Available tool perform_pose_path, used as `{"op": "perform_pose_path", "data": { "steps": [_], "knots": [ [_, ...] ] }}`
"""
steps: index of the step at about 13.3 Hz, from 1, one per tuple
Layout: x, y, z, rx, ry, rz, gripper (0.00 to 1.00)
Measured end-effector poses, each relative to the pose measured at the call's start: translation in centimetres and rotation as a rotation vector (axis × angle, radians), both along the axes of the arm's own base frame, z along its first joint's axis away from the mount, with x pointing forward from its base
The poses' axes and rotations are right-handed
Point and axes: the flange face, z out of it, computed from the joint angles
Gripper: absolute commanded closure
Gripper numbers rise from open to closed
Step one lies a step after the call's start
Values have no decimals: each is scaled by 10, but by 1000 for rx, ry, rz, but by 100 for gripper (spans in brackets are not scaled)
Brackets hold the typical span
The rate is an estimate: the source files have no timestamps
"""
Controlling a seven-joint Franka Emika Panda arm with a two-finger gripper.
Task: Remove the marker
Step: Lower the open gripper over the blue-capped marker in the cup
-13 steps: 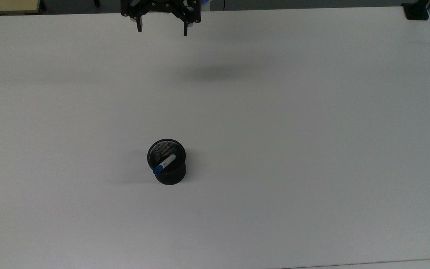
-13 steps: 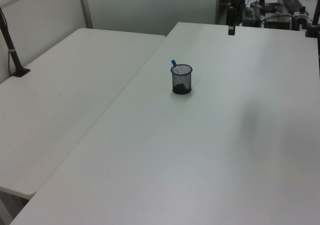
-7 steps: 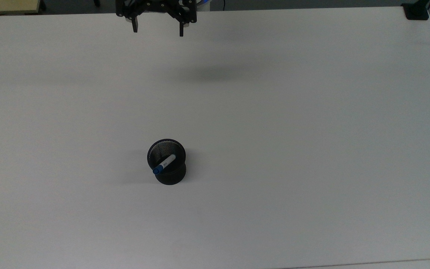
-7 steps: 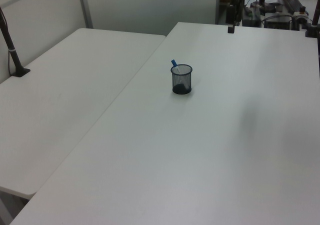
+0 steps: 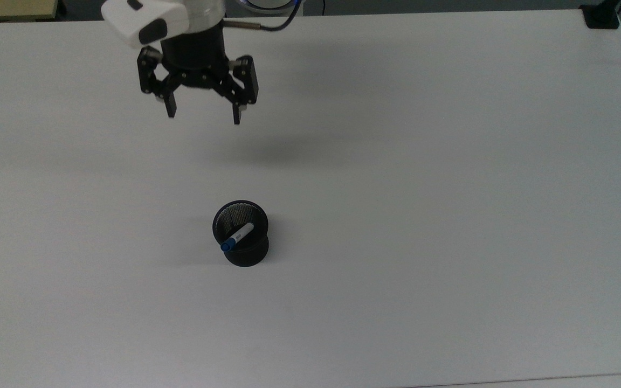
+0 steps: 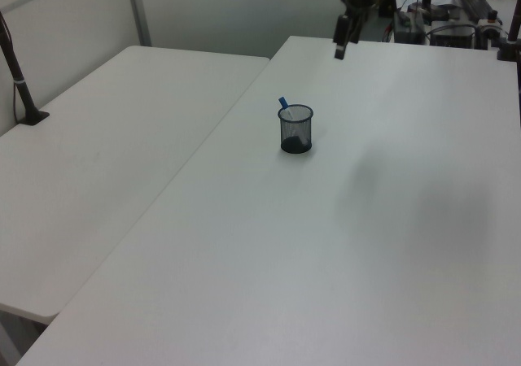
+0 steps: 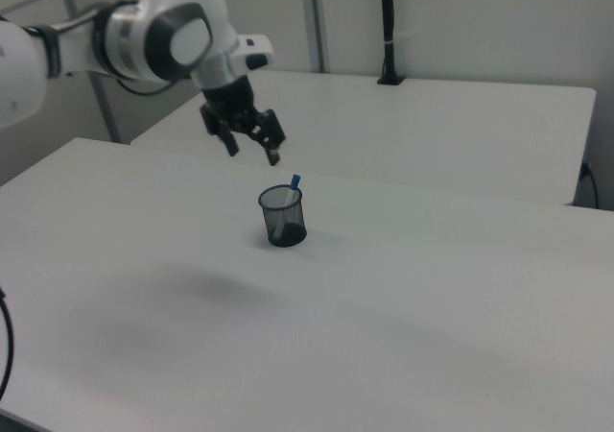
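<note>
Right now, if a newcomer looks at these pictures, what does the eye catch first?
A black mesh cup stands alone near the middle of the white table, with the marker leaning inside it, blue cap up. Above the table's far side in the top view, the pincer hangs open, apart from the cup.

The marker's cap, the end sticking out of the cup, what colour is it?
Blue. The marker has a white barrel and leans in the black mesh cup; the top view shows it best.

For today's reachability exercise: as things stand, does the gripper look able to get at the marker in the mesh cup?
Probably yes. The gripper hangs open above bare table, and the marker's blue cap sticks out past the mesh cup's rim, with nothing between them.
</note>
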Motion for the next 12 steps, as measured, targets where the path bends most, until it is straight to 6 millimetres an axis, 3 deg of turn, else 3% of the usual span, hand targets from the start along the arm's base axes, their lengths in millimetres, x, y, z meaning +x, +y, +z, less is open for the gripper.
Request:
{"op": "perform_pose_path", "data": {
  "steps": [4, 6, 12],
  "knots": [
    [47, -7, -55, 18, -157, -45, 0],
    [63, -7, -85, 28, -205, -59, 11],
    [84, 1, -131, 43, -289, -53, 31]
  ]
}}
